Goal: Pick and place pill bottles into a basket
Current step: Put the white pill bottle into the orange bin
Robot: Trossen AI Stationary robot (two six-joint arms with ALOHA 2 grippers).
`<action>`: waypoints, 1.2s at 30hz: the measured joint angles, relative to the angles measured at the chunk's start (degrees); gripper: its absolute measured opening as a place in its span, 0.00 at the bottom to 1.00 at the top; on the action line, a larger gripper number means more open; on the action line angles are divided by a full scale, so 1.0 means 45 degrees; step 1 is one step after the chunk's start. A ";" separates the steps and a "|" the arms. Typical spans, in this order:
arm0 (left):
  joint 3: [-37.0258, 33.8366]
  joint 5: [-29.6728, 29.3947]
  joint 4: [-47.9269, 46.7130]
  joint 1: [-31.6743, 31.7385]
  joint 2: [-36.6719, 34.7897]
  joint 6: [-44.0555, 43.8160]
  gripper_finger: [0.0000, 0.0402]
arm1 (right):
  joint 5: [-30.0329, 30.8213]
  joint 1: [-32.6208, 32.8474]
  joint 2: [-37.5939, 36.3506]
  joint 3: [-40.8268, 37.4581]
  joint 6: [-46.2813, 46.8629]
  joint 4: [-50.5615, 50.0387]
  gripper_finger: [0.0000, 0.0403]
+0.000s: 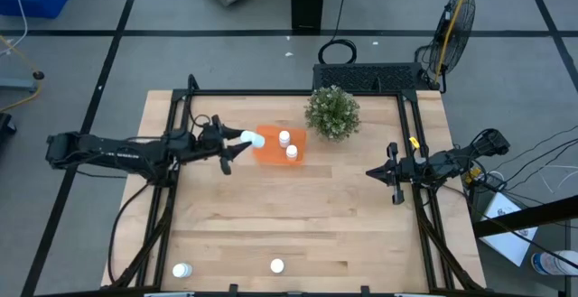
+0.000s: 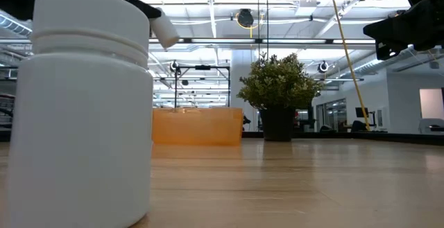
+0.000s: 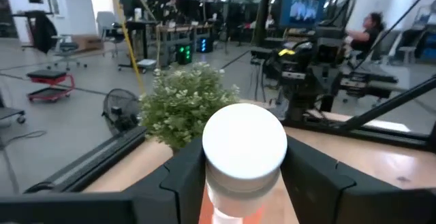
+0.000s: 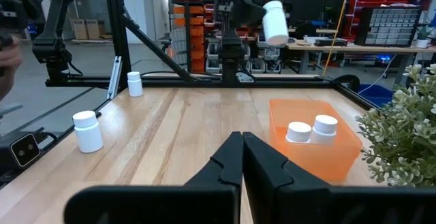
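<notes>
My left gripper [image 1: 238,144] is shut on a white pill bottle [image 1: 254,138], held in the air at the left edge of the orange basket [image 1: 271,153]. The held bottle also shows in the low view [image 2: 164,30] and the right wrist view [image 4: 274,21]. Two pill bottles [image 1: 284,137] [image 1: 292,152] stand upright in the basket. Two more [image 1: 182,270] [image 1: 277,265] stand on the table near its near edge. My right gripper [image 1: 384,172] is shut and empty at the table's right side. My left gripper pinches the bottle's cap end between its two fingers [image 3: 178,176]. The fingers come level from the table's left and lie along the bottle. The bottle sticks out past the fingertips, base first, tilted and lifted clear.
A green bushy plant [image 1: 332,112] in a dark pot stands just right of the basket's far end. One table bottle stands very close to the low camera [image 2: 83,103]. Black frame rails run along the table's left, far and right edges. Bare wood lies in the table's middle.
</notes>
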 joint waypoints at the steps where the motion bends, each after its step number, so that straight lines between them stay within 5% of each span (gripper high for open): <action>1: 0.0251 -0.0053 -0.0379 0.0084 0.0000 0.0066 0.43 | 0.0000 0.0004 0.0000 0.0000 0.0000 0.0000 0.00; 18: 0.1870 0.0525 -0.2030 0.2451 0.0161 0.0317 0.40 | 0.0000 0.0005 0.0000 0.0000 0.0000 0.0000 0.00; 29: 0.1878 0.1579 -0.1683 0.3672 0.2907 -0.0304 0.47 | 0.0003 0.0000 0.0000 0.0000 -0.0001 0.0000 0.00; 36: 0.1878 0.1946 -0.0824 0.3727 0.4413 -0.0309 0.40 | 0.0000 0.0000 0.0000 0.0000 0.0000 0.0000 0.00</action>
